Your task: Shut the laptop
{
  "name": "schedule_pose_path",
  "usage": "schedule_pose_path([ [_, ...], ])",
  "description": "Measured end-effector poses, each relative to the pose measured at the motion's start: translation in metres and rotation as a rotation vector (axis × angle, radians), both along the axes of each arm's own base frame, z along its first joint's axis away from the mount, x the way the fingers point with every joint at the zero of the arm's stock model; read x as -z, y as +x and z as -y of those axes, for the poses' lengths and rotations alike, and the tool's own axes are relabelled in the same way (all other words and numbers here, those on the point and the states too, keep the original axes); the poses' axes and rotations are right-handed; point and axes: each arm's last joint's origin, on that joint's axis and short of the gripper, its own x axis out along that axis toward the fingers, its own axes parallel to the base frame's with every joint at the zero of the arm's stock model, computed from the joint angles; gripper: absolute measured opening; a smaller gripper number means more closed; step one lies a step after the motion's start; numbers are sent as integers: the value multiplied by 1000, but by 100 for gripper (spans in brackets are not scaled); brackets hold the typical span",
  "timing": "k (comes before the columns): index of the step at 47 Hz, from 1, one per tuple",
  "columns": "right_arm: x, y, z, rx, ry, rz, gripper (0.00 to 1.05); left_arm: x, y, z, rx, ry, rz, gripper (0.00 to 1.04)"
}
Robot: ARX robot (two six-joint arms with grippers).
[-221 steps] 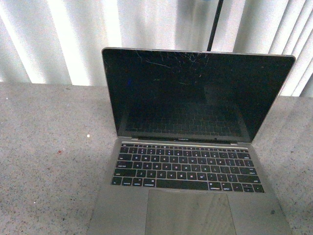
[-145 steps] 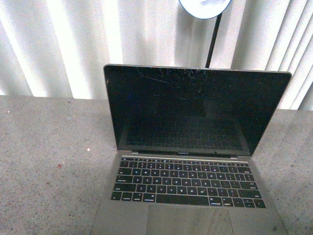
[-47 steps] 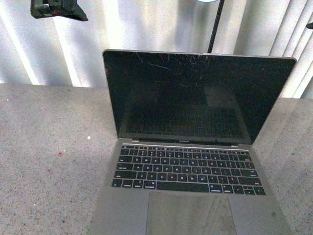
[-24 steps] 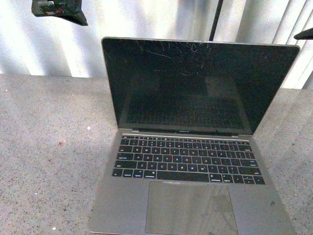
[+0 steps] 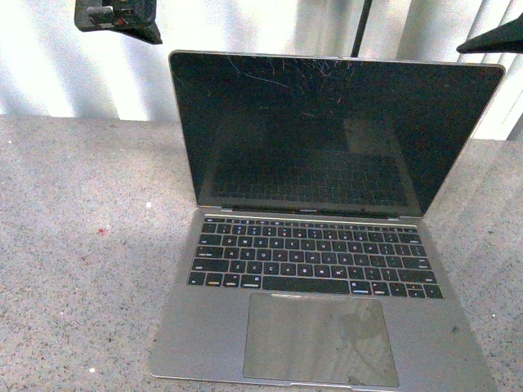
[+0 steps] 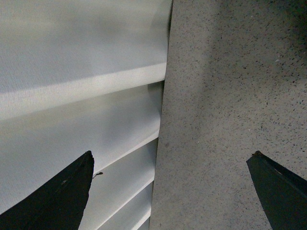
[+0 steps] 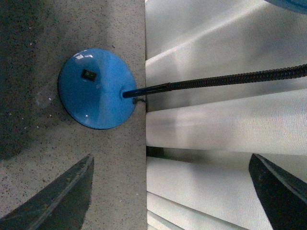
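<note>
The laptop (image 5: pixel 323 237) stands open on the speckled grey counter (image 5: pixel 82 245), silver-grey with black keys, a large trackpad and a scratched black screen upright toward me. My left gripper (image 5: pixel 116 16) hangs open above and behind the lid's left corner, touching nothing. In the left wrist view its dark fingertips (image 6: pixel 62 196) spread wide over the counter's back edge and white blinds. A dark tip of my right gripper (image 5: pixel 494 38) shows just above the lid's right corner. The right gripper (image 7: pixel 172 191) is open and empty over the back edge of the counter.
White vertical blinds (image 5: pixel 245 24) run along the counter's back edge. A lamp with a round blue base (image 7: pixel 96 88) and a black flexible neck (image 7: pixel 230 79) stands behind the laptop; its pole (image 5: pixel 362 28) rises above the lid.
Both grippers have stayed at the top corners over the last second and moved slightly inward toward the lid. The camera view shifted, so the laptop's front edge now shows.
</note>
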Motion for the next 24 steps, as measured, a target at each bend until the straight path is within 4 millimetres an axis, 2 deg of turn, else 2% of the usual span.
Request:
schedule_pose_path([
  [4, 0, 0, -1, 1, 1, 2, 85, 2, 0, 0, -2, -13, -7, 97],
  [12, 1, -1, -1, 9, 11, -24, 58, 5, 1, 1, -13, -38, -21, 73],
  [24, 7, -6, -2, 8, 19, -99, 5, 8, -2, 3, -10, -84, -76, 17],
])
